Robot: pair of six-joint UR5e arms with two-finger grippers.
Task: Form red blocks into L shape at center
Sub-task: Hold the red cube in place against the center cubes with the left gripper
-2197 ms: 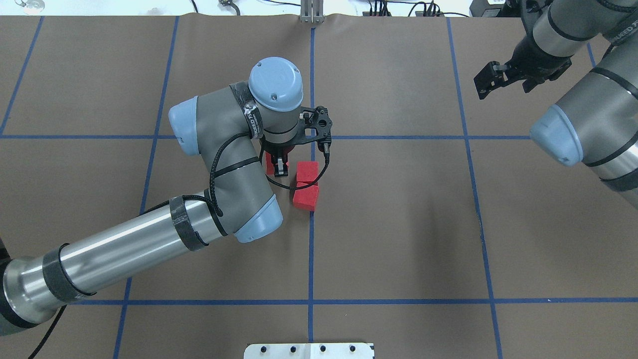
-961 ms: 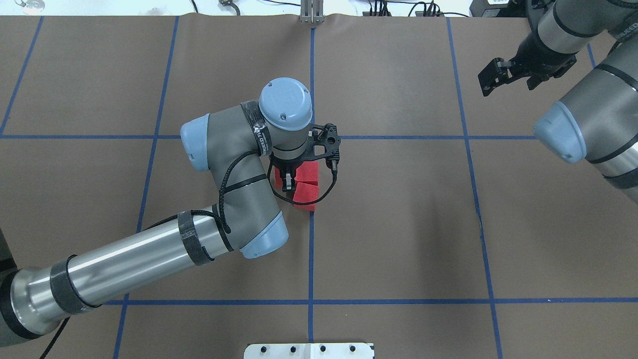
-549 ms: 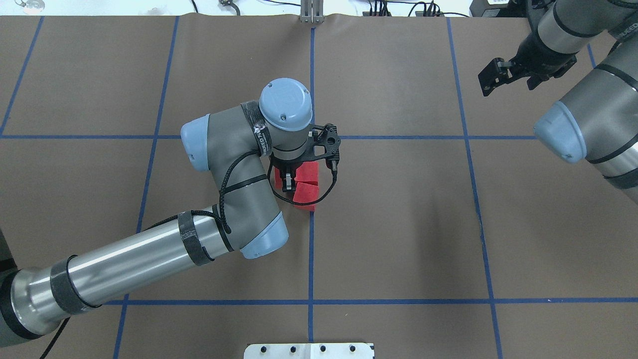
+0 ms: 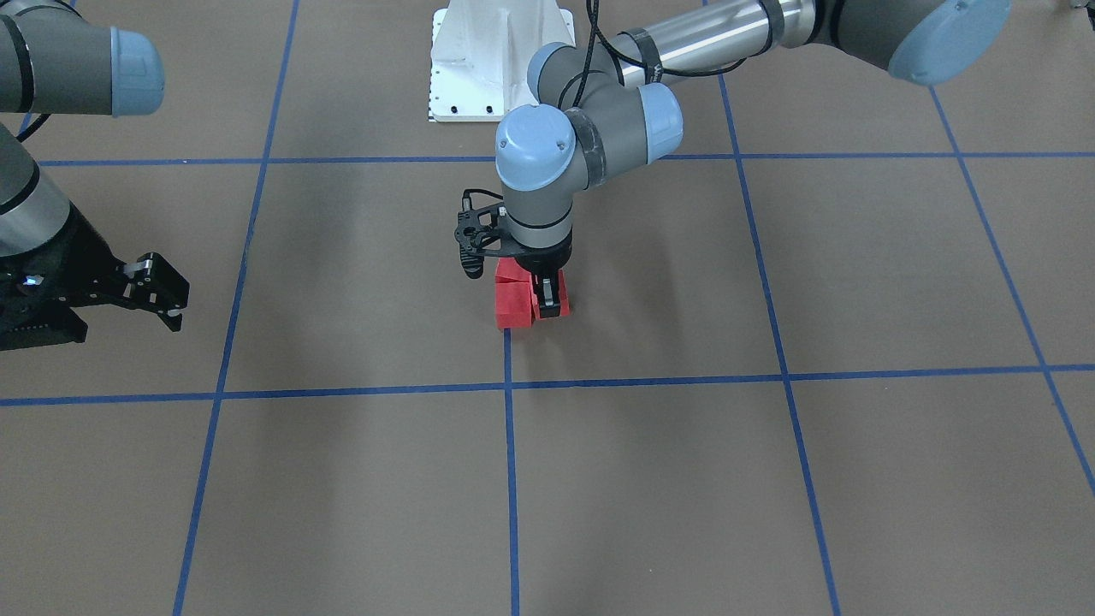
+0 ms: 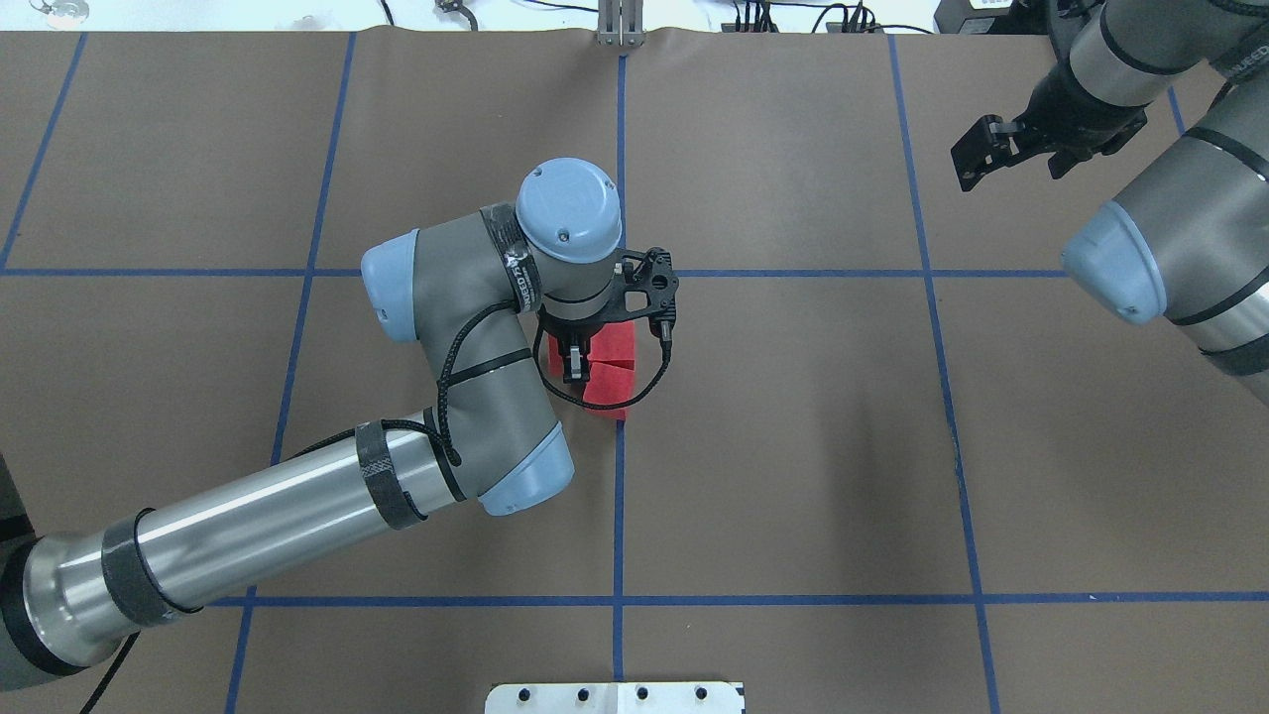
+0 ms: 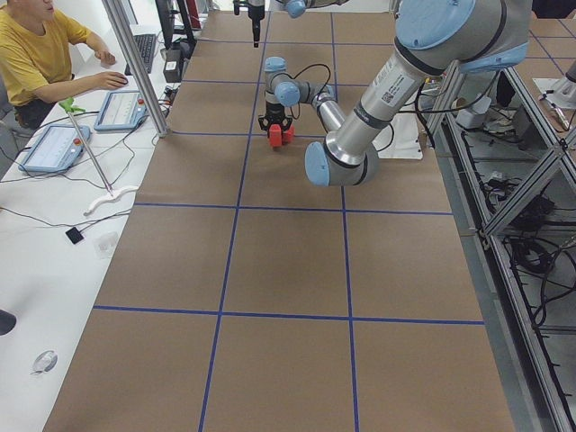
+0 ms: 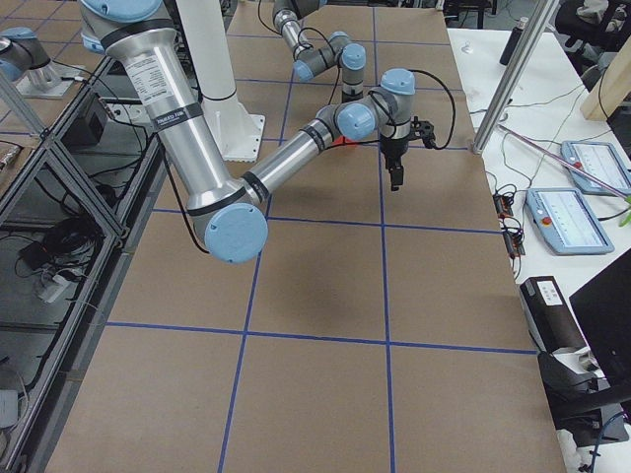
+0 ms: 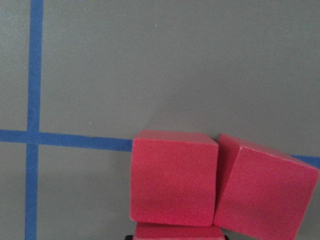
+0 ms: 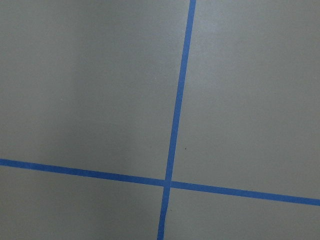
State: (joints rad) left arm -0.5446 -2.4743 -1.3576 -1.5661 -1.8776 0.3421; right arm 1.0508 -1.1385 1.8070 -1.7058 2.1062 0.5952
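Note:
Three red blocks sit on the center patch [image 5: 684,466], by the middle blue line. In the overhead view two blocks [image 5: 615,342] [image 5: 607,392] lie touching, one nearer the robot than the other. The third block [image 5: 552,359] is mostly hidden under my left wrist, beside the farther block. My left gripper [image 5: 572,363] points straight down and is shut on that third block. In the left wrist view the two blocks [image 8: 174,177] [image 8: 262,192] touch, the right one slightly rotated, and the held block's top edge [image 8: 177,233] presses against the left one. My right gripper [image 5: 974,159] hangs open and empty at the far right.
The white metal base [image 5: 615,697] is at the near edge, in line with the middle tape line. My left arm's elbow and forearm [image 5: 297,506] stretch over the near left squares. An operator [image 6: 36,54] sits at a side desk with tablets.
Since 2.2 s ago my left gripper moved down, toward the near edge and a little right with the third block until it met the other two. My right gripper drew back a little. Nothing moved in the last second.

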